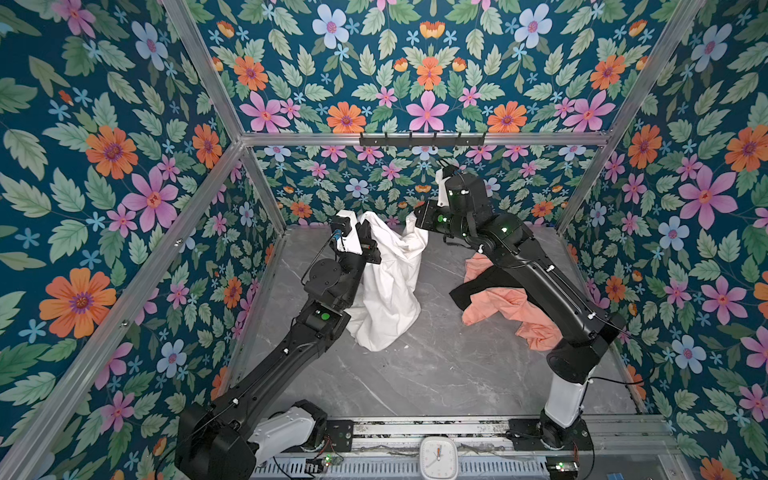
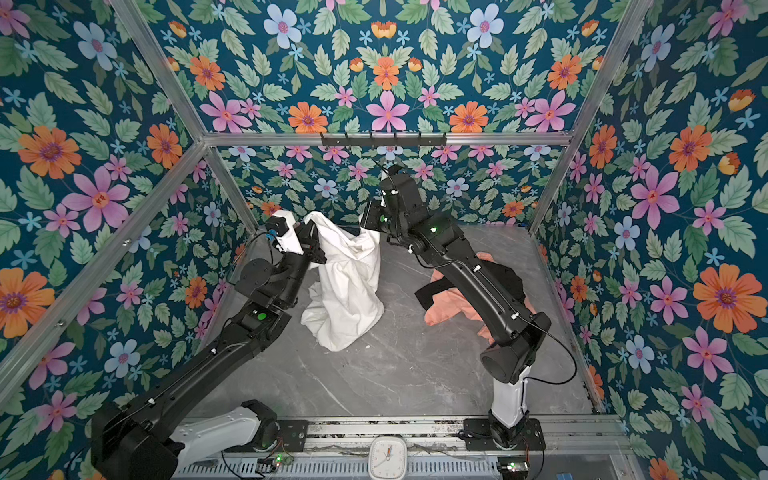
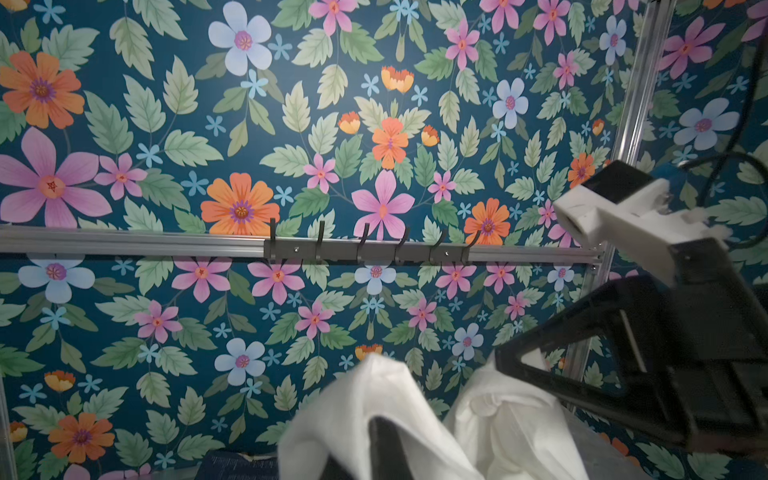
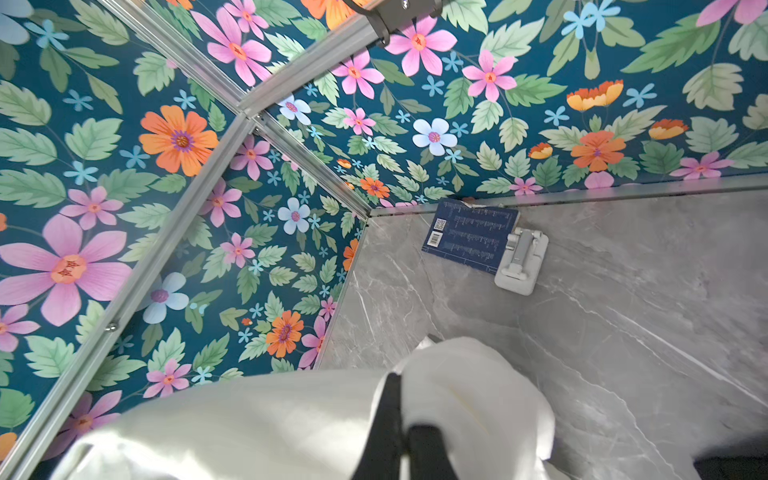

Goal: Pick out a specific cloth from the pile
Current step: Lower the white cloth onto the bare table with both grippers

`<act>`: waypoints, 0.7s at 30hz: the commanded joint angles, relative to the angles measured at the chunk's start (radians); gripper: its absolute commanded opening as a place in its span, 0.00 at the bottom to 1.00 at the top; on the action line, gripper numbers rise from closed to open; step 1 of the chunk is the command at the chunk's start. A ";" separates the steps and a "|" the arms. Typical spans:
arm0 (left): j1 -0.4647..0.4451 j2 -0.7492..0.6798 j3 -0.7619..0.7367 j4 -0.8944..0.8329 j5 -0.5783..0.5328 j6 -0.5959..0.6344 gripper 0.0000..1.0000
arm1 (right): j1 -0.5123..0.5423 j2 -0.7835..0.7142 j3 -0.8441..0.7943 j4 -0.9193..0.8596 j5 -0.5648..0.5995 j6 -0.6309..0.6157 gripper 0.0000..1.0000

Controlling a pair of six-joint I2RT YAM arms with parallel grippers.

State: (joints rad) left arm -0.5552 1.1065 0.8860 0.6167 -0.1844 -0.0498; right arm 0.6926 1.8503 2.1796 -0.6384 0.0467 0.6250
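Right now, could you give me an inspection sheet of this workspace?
Surface: grey marble table.
Job's things: white cloth held up, lower end on the table, apart from the pile of peach garment and black garment.
Clutter: blue booklet and white stand in the far corner; clock at the front rail.
Grippers: left gripper and right gripper both shut on the cloth's top.
Cables: black cable loops by the left wrist.
Surroundings: floral walls, hook rack.

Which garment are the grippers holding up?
The white cloth, pinched by the left gripper and right gripper; the peach garment and black garment lie on the table.
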 commanded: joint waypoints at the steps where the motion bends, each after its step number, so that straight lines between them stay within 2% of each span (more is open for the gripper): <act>1: 0.013 -0.025 -0.038 -0.027 -0.028 -0.034 0.00 | -0.001 -0.011 -0.037 0.046 -0.011 -0.004 0.00; 14: 0.032 -0.182 -0.209 -0.302 -0.110 -0.125 0.00 | -0.002 -0.035 -0.262 0.092 -0.074 0.025 0.00; 21: 0.032 -0.224 -0.273 -0.456 -0.132 -0.240 0.00 | 0.001 -0.069 -0.415 0.117 -0.097 0.050 0.00</act>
State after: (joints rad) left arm -0.5240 0.8894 0.6182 0.2409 -0.2955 -0.2165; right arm 0.6910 1.7992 1.8076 -0.5667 -0.0341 0.6540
